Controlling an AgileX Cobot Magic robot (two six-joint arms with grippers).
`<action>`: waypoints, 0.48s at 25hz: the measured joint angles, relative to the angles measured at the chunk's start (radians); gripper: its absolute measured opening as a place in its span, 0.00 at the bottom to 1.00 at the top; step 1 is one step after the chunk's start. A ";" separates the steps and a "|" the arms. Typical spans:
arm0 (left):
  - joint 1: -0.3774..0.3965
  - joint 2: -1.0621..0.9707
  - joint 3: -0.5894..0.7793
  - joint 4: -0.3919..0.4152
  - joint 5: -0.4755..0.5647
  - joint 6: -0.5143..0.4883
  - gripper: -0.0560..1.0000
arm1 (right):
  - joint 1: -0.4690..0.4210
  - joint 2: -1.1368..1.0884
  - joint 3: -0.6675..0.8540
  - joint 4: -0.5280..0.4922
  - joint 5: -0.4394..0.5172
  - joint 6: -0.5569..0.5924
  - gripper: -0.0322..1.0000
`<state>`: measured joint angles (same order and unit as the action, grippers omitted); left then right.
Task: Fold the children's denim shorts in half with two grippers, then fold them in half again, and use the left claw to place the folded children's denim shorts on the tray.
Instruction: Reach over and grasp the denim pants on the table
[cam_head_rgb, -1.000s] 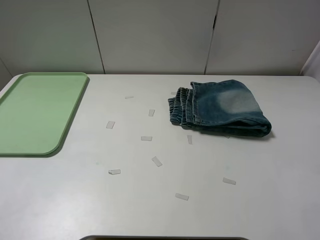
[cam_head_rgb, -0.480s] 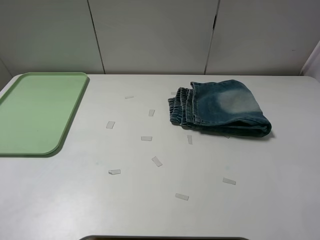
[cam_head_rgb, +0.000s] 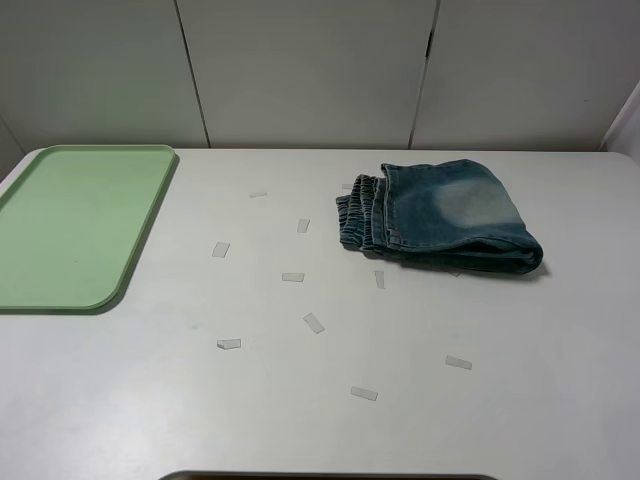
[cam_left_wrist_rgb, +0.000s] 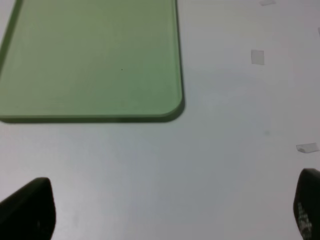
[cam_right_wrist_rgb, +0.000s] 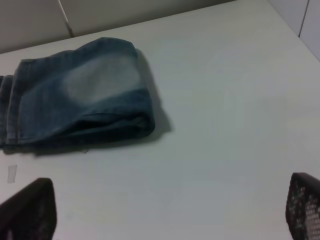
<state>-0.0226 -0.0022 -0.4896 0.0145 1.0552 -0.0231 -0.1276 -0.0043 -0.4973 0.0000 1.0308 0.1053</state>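
While shorts (cam_head_rgb: 440, 218) lie bunched far right, well apart from tray (cam_head_rgb: 75, 225) far left, left gripper (cam_left_wrist_rgb: 167, 210) and right gripper (cam_right_wrist_rgb: 165, 207) gape wide, empty. Risk: pinching one layer only, apparently stacked, so fold spills.

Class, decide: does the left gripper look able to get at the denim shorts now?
Probably yes: the left gripper is open, the shorts lie uncovered, and only flat tape bits lie between.

Folded children's denim shorts (cam_head_rgb: 440, 218): faded blue-green, bleached pale patch. Flat plastic tray (cam_head_rgb: 70, 225): pale green. Table (cam_head_rgb: 320, 400): plain white. Claws: black.
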 joint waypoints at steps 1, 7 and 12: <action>0.000 0.000 0.000 0.000 0.000 0.000 0.95 | 0.000 0.000 0.000 0.000 0.000 0.000 0.70; 0.000 0.000 0.000 0.000 -0.001 0.000 0.95 | 0.000 0.000 0.000 0.000 0.000 0.000 0.70; 0.000 0.000 0.000 0.000 -0.001 0.000 0.95 | 0.000 0.000 0.000 0.000 0.000 0.000 0.70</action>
<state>-0.0226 -0.0022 -0.4896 0.0145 1.0543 -0.0231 -0.1276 -0.0043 -0.4973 0.0000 1.0308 0.1053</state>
